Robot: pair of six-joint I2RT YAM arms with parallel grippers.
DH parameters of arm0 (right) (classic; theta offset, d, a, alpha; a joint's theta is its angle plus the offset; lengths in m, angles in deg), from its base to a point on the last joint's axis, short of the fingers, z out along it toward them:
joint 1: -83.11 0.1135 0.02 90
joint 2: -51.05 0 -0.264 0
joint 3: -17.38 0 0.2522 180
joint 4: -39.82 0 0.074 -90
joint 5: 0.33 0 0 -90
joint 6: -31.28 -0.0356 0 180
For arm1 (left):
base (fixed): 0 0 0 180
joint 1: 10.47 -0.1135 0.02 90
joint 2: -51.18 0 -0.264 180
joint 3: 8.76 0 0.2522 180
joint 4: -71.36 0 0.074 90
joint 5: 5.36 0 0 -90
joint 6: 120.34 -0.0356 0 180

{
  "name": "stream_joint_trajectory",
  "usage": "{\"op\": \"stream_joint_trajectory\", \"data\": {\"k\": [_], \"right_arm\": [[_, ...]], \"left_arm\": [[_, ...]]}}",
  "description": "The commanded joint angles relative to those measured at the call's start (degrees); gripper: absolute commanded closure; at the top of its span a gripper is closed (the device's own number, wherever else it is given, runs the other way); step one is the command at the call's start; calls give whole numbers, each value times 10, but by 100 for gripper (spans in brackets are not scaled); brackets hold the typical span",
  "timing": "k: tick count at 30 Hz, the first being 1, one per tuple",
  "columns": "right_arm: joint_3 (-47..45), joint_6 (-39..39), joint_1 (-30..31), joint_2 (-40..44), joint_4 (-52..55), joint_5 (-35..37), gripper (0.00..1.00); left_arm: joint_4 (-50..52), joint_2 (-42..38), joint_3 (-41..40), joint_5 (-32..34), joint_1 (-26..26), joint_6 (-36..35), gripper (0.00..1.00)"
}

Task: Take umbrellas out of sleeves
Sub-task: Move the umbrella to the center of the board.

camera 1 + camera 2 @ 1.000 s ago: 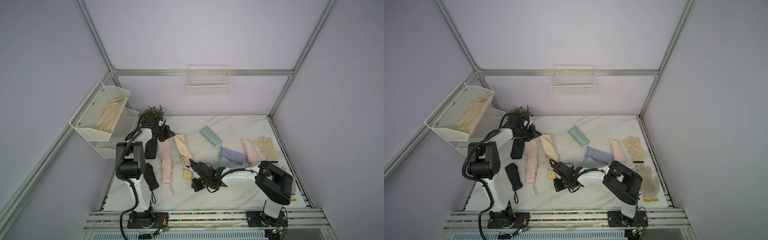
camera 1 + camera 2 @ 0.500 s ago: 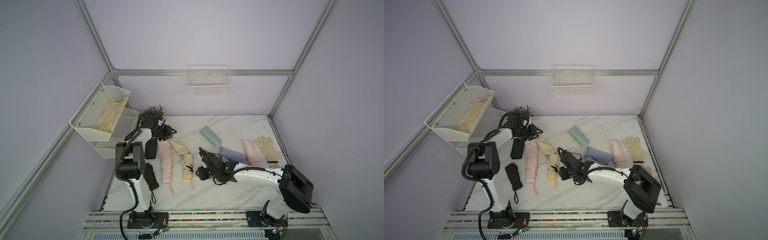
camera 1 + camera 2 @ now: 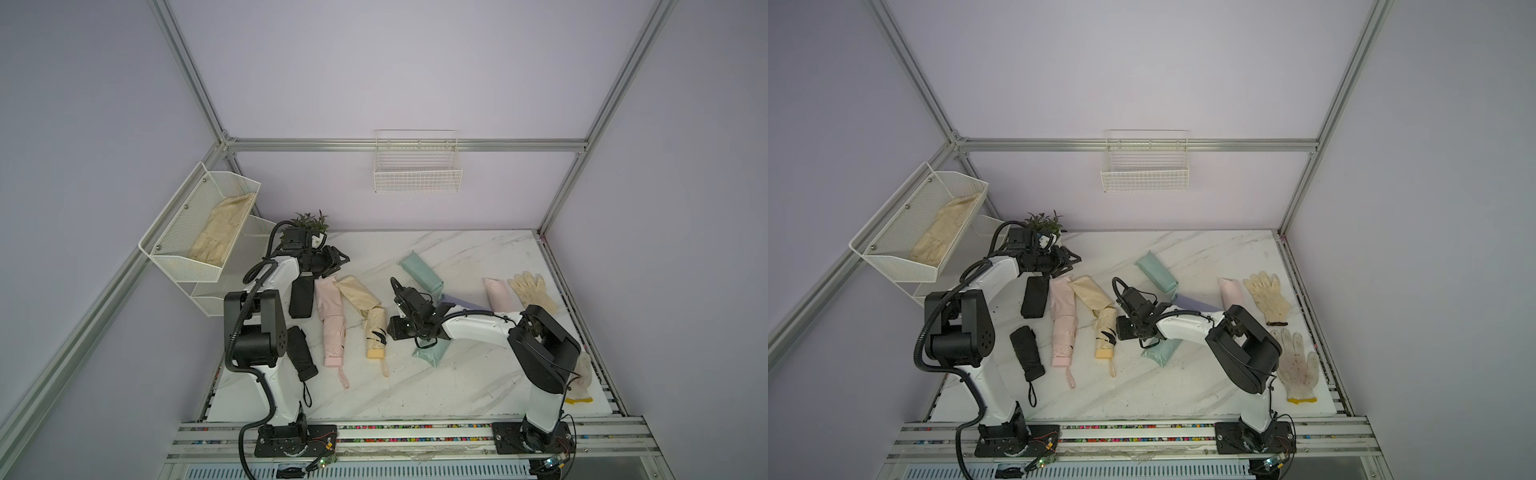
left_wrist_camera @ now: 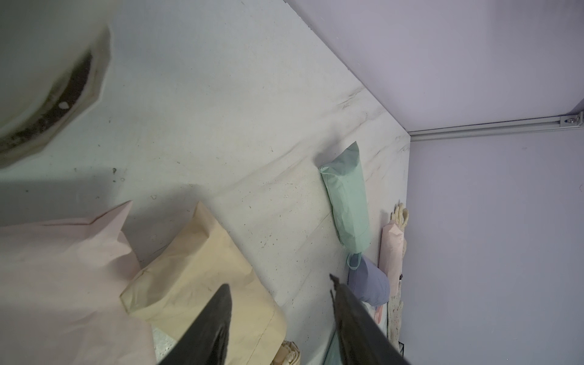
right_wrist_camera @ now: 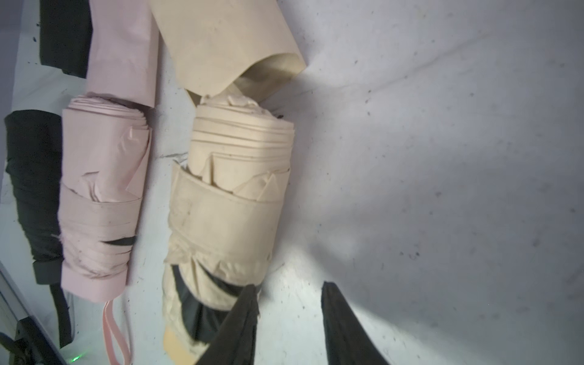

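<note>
- Marble counter, near edge: three bare umbrellas side by side: black umbrella, pink umbrella, yellow umbrella.
- Right end effector, released and empty, just beside the yellow umbrella's handle end.
- Behind them, three flat sleeves: black sleeve, pink sleeve, yellow sleeve, its mouth at the yellow umbrella's tip.
- Left end effector, released, by that sleeve's closed end.
- Rightward, four more: near mint sleeve, lilac sleeve, second pink sleeve, far mint sleeve.

A plant stands on the marble bench at 11 o'clock. A glove lies at 3, a second glove at 4. A basket hangs at 12. A rack at 9 holds a cloth.
</note>
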Motion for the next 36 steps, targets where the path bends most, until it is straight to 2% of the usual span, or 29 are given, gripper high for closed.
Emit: {"op": "stream_joint_trajectory", "data": {"k": [1, 4, 14, 17, 22, 27, 31, 36], "right_arm": [[47, 12, 2, -36, 23, 30, 63], [64, 23, 2, -54, 22, 22, 64], [50, 30, 7, -63, -38, -100, 63], [52, 26, 11, -68, -41, -113, 63], [26, 17, 11, -37, -41, -79, 63], [40, 13, 4, -16, -2, -6, 63], [29, 10, 3, 9, -8, 9, 63], [5, 3, 3, 28, -11, 14, 63]], "left_arm": [[-6, -25, -13, 2, -4, -5, 48], [-7, -25, -13, 1, -3, -4, 47], [-8, -19, -12, -6, -3, 2, 48], [-9, -18, -11, -6, -2, 2, 47], [-9, -19, -14, -6, -4, 0, 48], [34, 5, 1, 10, -2, -13, 52], [60, 26, 10, 20, -2, -18, 53], [116, 52, 44, 65, 8, -41, 50]]}}
